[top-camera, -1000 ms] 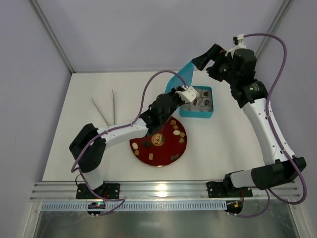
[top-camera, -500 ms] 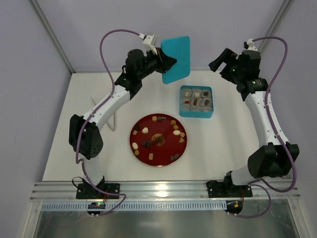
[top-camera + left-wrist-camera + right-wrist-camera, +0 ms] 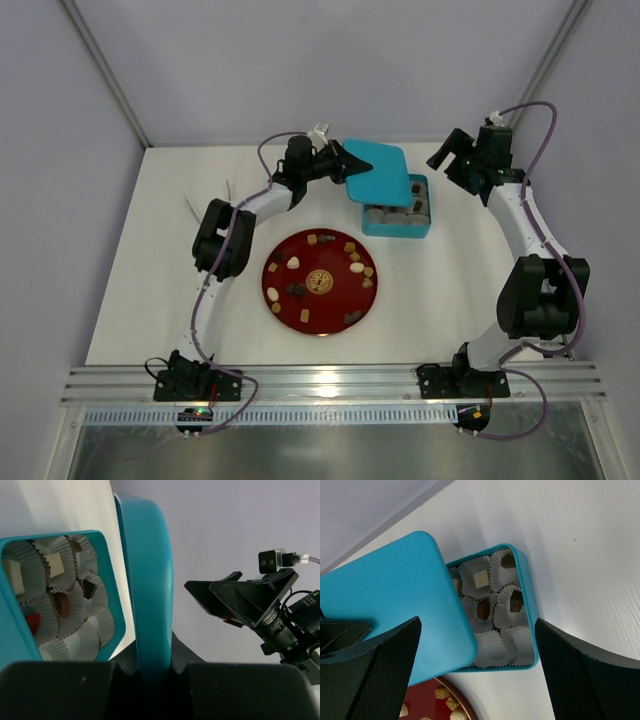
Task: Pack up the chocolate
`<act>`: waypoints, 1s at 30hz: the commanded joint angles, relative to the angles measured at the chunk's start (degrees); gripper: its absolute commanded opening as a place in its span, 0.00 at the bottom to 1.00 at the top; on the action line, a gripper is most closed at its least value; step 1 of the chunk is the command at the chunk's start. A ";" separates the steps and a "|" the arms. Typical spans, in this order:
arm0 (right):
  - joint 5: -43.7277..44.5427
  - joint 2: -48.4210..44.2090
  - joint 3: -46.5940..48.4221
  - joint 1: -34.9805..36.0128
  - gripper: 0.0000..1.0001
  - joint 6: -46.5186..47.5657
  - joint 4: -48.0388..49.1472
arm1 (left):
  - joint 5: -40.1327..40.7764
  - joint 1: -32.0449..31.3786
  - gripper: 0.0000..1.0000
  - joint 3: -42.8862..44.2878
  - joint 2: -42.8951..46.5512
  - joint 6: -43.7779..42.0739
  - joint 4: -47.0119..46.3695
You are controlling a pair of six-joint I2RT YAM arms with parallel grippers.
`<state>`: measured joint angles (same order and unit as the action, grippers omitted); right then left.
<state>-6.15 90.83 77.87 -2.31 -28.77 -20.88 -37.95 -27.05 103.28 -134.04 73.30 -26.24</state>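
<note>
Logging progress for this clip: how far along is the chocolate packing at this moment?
Done: several chocolates sit in paper cups inside the teal box. In hand: the left claw grips the lid, held partly over the box; the right claw is open and empty. Left: many pieces lie on the red plate, and at least two cups look empty.
</note>
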 commanded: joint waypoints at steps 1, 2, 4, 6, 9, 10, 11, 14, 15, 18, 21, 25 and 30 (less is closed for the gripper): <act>-0.17 1.89 0.01 -0.42 0.94 -0.40 4.80 | -4.76 -0.02 0.00 6.83 -2.18 11.41 -11.45; -0.70 2.42 -0.43 -0.42 0.94 -0.41 5.15 | -5.20 -0.02 0.01 7.54 -4.45 12.91 -12.51; -1.05 3.92 -0.87 -0.42 0.93 -1.02 6.38 | -5.64 -0.02 0.00 9.56 -6.67 16.25 -15.32; -1.49 5.40 -1.40 -0.42 0.92 -1.46 7.60 | -5.81 -0.02 0.00 10.70 -8.86 17.23 -15.95; -2.19 7.51 -1.31 -0.42 0.90 -1.98 8.92 | -6.43 -0.02 0.00 12.46 -11.41 18.37 -16.21; -2.46 8.05 -1.31 -0.42 0.89 -2.16 9.19 | -6.60 -0.11 0.00 12.82 -12.03 18.55 -16.12; -2.72 8.49 -1.05 -0.42 0.89 -2.25 9.37 | -6.95 -0.02 0.00 13.08 -12.30 18.72 -15.95; -3.43 10.16 -0.44 -0.42 0.88 -2.60 9.90 | -8.10 -0.11 0.01 14.31 -13.88 18.55 -14.98; -3.51 10.51 -0.52 -0.42 0.88 -2.60 10.33 | -8.27 -0.11 0.01 14.31 -14.14 18.46 -14.72; -3.87 11.74 -0.17 -0.42 0.87 -2.78 10.95 | -9.07 -0.11 0.01 14.14 -14.94 18.02 -13.75; -4.57 12.88 0.18 -0.42 0.86 -3.13 11.39 | -9.51 -0.11 0.01 13.87 -15.73 18.02 -13.66; -4.83 13.94 0.18 -0.42 0.86 -3.22 11.92 | -9.68 -0.29 0.02 14.05 -16.69 18.02 -13.31; -5.10 15.08 -0.08 -0.42 0.86 -3.13 12.36 | -10.30 -0.64 0.04 14.93 -18.27 17.32 -12.35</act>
<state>-10.72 105.60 76.77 -2.81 -31.66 -11.40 -46.41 -27.22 115.22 -152.05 90.91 -37.21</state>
